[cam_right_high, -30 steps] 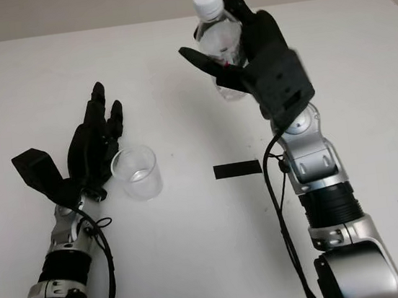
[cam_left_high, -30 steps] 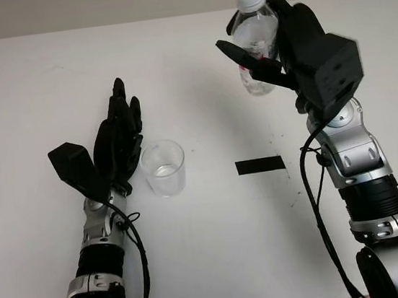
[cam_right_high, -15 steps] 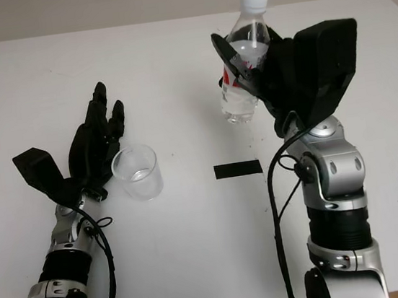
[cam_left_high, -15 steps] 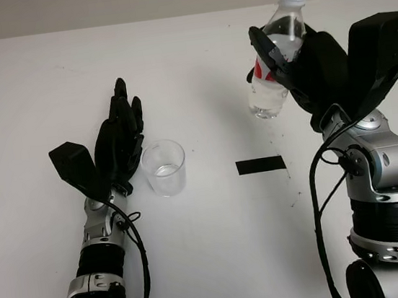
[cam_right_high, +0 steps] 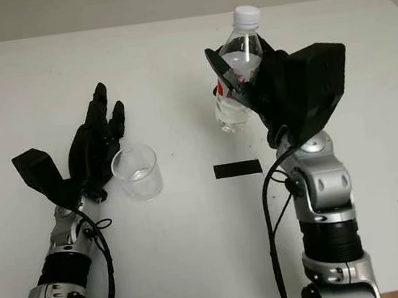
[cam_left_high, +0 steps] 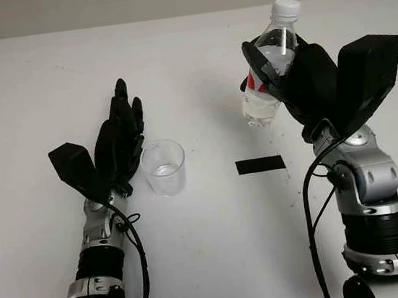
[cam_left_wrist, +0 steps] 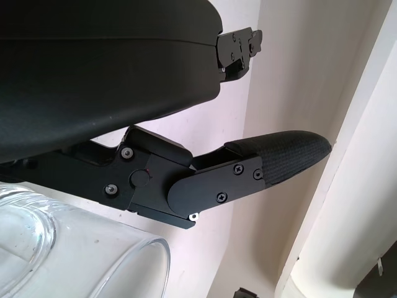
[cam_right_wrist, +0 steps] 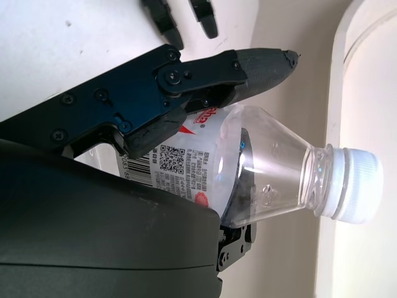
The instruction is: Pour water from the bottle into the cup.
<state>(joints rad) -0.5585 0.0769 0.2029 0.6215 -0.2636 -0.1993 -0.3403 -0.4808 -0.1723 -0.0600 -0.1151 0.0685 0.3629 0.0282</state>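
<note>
- The counter (cam_left_high: 211,249) is white and carries a short black strip (cam_left_high: 260,165) that lies below and just left of the right robot hand (cam_left_high: 300,82).
- The right robot hand is raised above the counter and is clenched around the body of the bottle (cam_left_high: 270,66), its fingers (cam_right_wrist: 205,81) wrapped over the label. The white cap (cam_right_wrist: 356,186) is on, and the bottle leans slightly with its neck uppermost.
- The left robot hand (cam_left_high: 115,148) is open and holds nothing. It stands just beside the cup (cam_left_high: 163,168), on the side away from the bottle; whether it touches the glass I cannot tell.
- The cup stands upright on the counter, well apart from the right robot hand, and looks empty.
- To do this step well, I judge the bottle must travel across until its mouth is over the cup before any tilt. The cap must also come off first, or nothing will pour.
</note>
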